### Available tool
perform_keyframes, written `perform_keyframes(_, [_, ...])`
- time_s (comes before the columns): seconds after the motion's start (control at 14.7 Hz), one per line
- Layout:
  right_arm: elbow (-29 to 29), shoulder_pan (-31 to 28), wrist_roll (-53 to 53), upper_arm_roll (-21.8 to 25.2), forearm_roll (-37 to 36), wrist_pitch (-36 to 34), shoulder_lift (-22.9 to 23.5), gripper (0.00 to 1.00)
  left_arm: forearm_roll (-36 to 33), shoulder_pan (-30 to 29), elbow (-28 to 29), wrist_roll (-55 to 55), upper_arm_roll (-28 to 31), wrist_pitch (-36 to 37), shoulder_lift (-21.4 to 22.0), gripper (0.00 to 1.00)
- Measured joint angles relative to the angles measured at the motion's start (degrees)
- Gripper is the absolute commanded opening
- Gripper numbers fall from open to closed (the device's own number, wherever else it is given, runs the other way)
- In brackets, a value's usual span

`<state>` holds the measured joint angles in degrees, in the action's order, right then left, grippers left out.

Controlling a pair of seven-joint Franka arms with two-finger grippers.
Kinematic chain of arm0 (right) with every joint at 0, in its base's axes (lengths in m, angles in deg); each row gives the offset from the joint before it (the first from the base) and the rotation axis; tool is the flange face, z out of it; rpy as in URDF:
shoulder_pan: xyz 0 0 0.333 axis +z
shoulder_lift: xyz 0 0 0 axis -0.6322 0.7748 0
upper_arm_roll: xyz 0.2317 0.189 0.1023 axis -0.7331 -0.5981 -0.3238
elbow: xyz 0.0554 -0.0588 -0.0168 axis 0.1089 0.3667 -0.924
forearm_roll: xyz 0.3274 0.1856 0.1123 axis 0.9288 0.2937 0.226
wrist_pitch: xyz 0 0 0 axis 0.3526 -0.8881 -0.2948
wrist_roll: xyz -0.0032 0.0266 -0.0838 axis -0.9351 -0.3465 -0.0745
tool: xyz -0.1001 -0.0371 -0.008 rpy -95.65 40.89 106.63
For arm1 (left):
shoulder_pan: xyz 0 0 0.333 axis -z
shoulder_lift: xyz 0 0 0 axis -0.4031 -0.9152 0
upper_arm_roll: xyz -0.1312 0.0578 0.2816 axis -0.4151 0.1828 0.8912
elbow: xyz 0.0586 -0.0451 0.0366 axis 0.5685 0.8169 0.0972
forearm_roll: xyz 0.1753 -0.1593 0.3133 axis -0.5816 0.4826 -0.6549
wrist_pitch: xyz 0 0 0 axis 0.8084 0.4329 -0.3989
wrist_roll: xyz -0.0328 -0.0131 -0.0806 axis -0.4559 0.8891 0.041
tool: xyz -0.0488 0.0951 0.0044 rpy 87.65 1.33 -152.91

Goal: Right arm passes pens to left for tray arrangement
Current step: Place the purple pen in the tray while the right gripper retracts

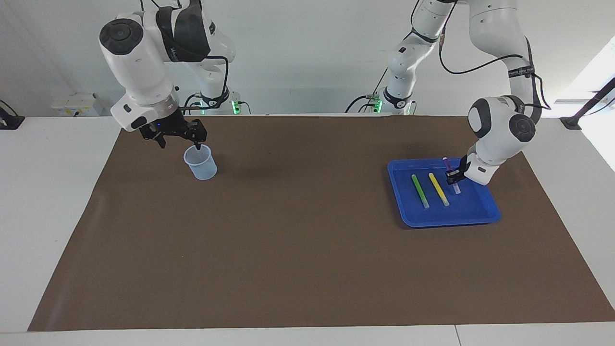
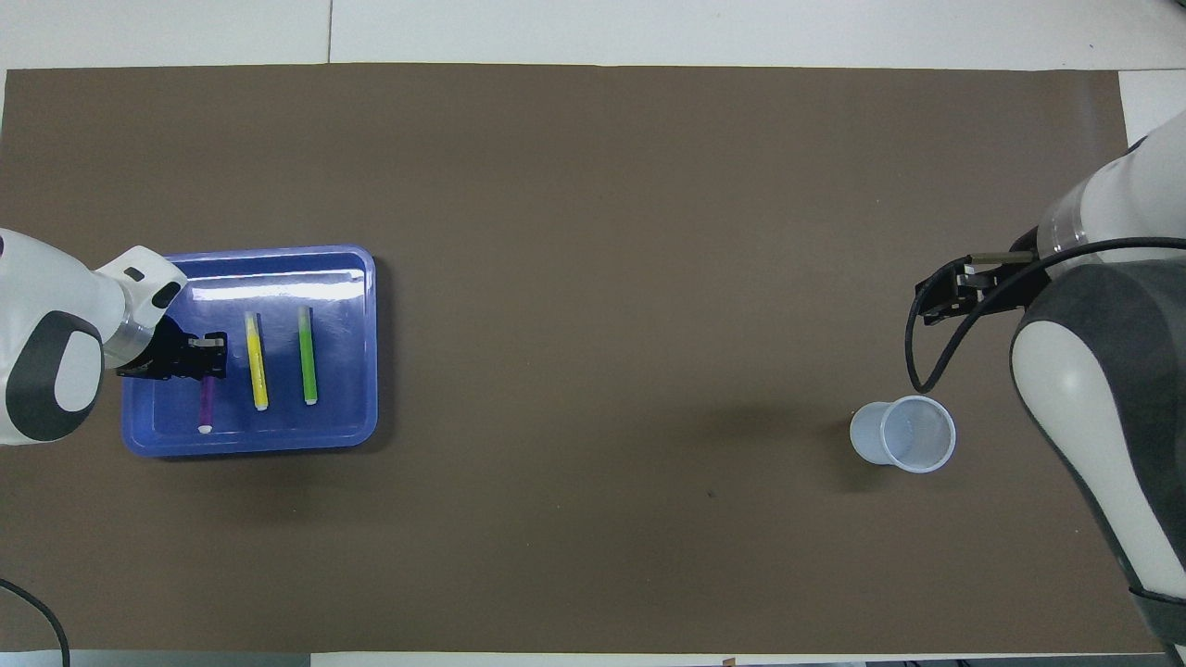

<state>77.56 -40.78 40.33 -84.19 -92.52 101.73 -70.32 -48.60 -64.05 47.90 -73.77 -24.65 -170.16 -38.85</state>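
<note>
From my station, nearest the robots the right end effector (image 1: 180, 139) hangs off to one side of the clear cup (image 1: 200, 162) at the right arm's end of the tabletop (image 1: 57, 192), fingers spread wide and holding nothing; the cup looks empty, so I judge the passing finished. A little farther out, at the left arm's end, the blue tray (image 1: 480, 214) carries the green pen (image 1: 420, 191) and yellow pen (image 1: 438, 189) lying side by side. The left end effector (image 1: 453, 179) is clamped on the purple pen (image 1: 456, 186), low over the tray beside the yellow one. Only its release seems left.
</note>
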Motion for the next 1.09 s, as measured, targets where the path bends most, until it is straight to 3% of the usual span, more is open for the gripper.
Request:
perform_keyframes(0.34, [-0.2,1.2,-5.1,7.0,0.0,0.0,-0.2,1.0,-1.2,0.0,-1.1,0.8,0.0,-1.0,-1.2,0.0])
perform_keyframes(0.82, [-1.2,1.7,-11.3,12.1,0.1,-0.2,-2.1,1.0,-1.4,-1.2,-1.3,5.0,0.1,-5.3,-1.9,0.0])
perform_keyframes(0.89, [-0.8,1.7,-11.3,12.8,0.1,0.0,-2.1,1.0,-1.4,-1.7,-1.3,5.8,0.1,-5.4,-1.9,0.58])
perform_keyframes(0.96, [-0.2,1.7,-11.3,13.2,0.1,0.3,-2.1,1.0,-1.4,-2.1,-1.3,6.1,0.1,-5.4,-2.0,1.0])
perform_keyframes(1.09, [0.2,1.7,-11.3,13.2,0.1,0.9,-2.1,1.0,-1.4,-2.2,-1.2,6.2,0.1,-5.4,-2.0,1.0])
